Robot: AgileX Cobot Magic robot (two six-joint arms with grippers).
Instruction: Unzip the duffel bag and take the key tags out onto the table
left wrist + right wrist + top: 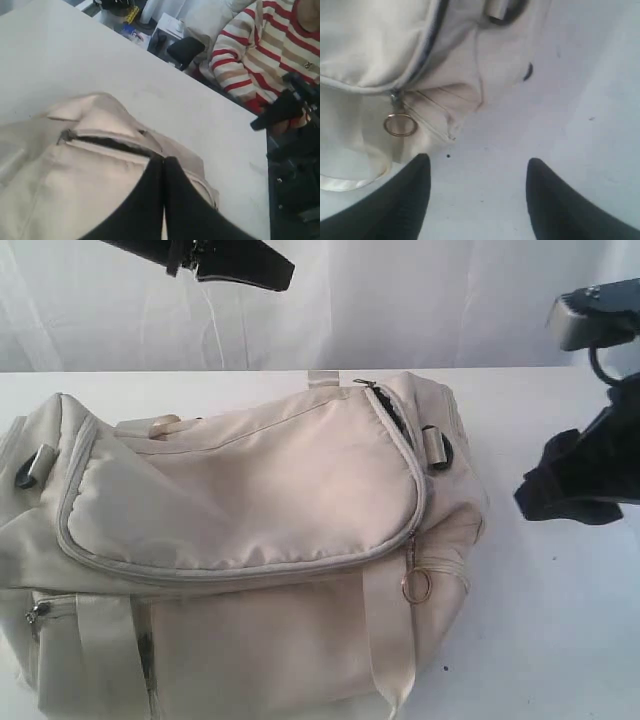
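- The duffel bag lies on the table with its zip mostly shut; the key tags are not visible.
- Right gripper, jaws apart and empty, hovers beside the ring pull; closing off-centre could pinch fabric instead.
- Left gripper, jaws together on nothing, hangs above the far end; unheld, the bag may drag.

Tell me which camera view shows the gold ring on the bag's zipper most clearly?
The right wrist view. There the gold ring hangs close and large from the zipper of the duffel bag, with nothing covering it. The exterior view shows it small. The left wrist view does not show it.
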